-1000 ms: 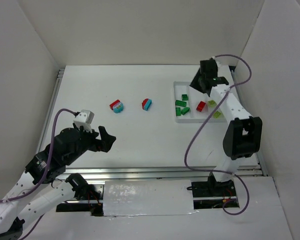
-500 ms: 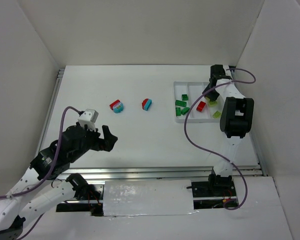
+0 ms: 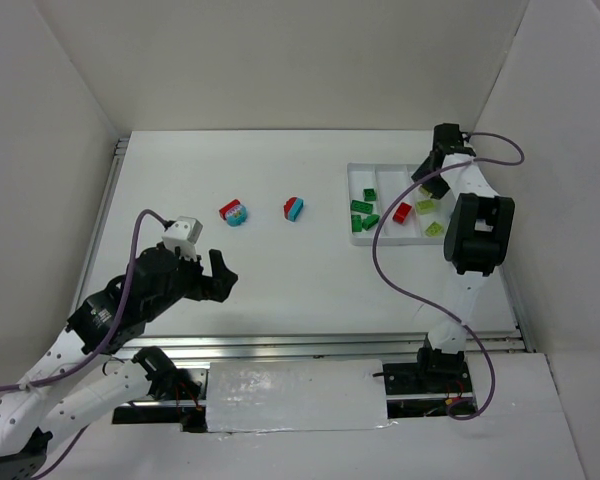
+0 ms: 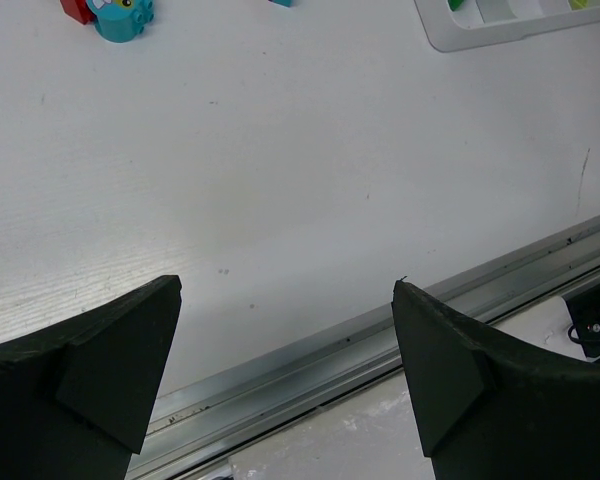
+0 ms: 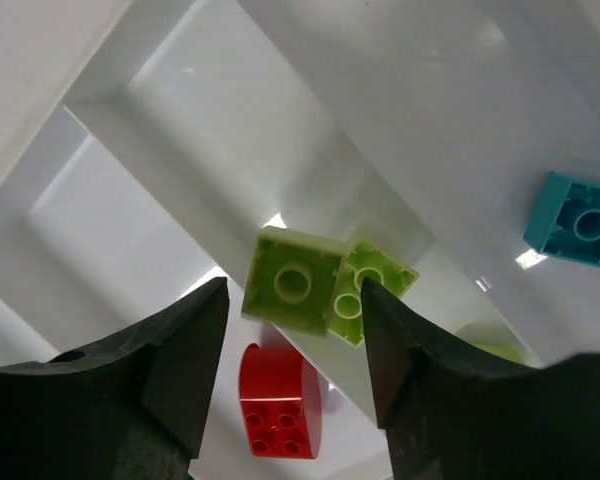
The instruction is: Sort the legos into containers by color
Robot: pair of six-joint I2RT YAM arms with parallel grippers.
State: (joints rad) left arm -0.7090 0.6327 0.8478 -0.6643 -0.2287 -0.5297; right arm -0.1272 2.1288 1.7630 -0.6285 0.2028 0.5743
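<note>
White tray (image 3: 351, 200) at far right of table (image 3: 280, 270) holds dark green, red & yellow-green legos (image 3: 362, 208). Right gripper (image 3: 429, 180) hangs over it w/ jaws wide, nothing held, yellow-green bricks (image 5: 292, 285) just below. Left gripper (image 4: 285, 290) wide open too, empty, near front edge; red-teal pair (image 3: 234, 212) & 2nd pair (image 3: 295, 208) lie mid-table.

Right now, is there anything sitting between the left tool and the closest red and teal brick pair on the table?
Nothing visible. The open left tool faces only bare white table up to the nearer red-and-teal stacked plastic brick pair; the other pair lies off to its right, apart.
</note>
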